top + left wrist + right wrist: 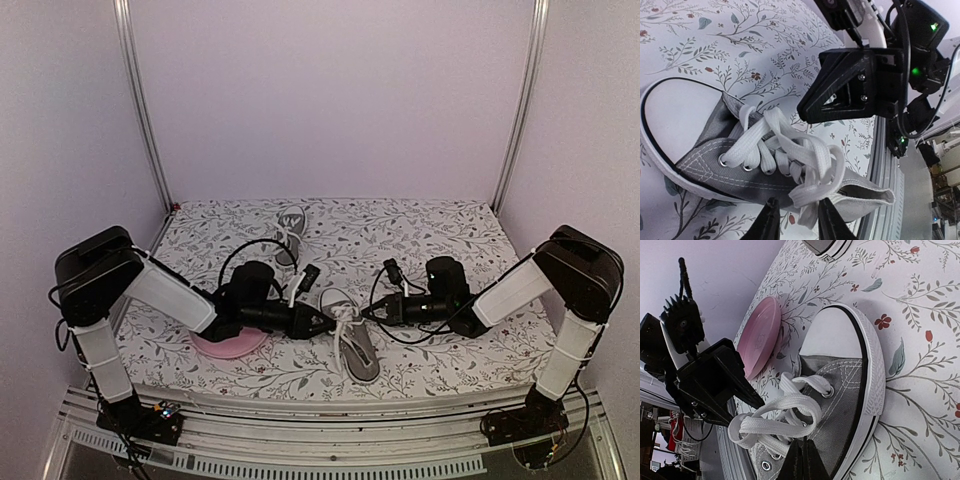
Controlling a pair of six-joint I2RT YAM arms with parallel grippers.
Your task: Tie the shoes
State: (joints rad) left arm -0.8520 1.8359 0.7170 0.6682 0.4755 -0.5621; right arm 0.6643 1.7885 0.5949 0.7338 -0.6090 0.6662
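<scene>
The near grey shoe (358, 352) lies in front of both arms, with its white laces (805, 150) loosely knotted. It also shows in the left wrist view (715, 160) and the right wrist view (850, 400). My left gripper (333, 322) is at its left side. In its own view the left gripper (799, 222) is open, with a lace end hanging between the fingers. My right gripper (364, 313) is at the shoe's right side. In its own view the right gripper (802, 460) is shut, with its tips at a lace loop (780, 425). The second shoe (290, 228) lies farther back.
A round pink plate (225, 345) lies under the left arm, left of the near shoe, and also shows in the right wrist view (757, 337). The floral cloth (430, 230) covers the table. A metal rail (330, 440) runs along the near edge.
</scene>
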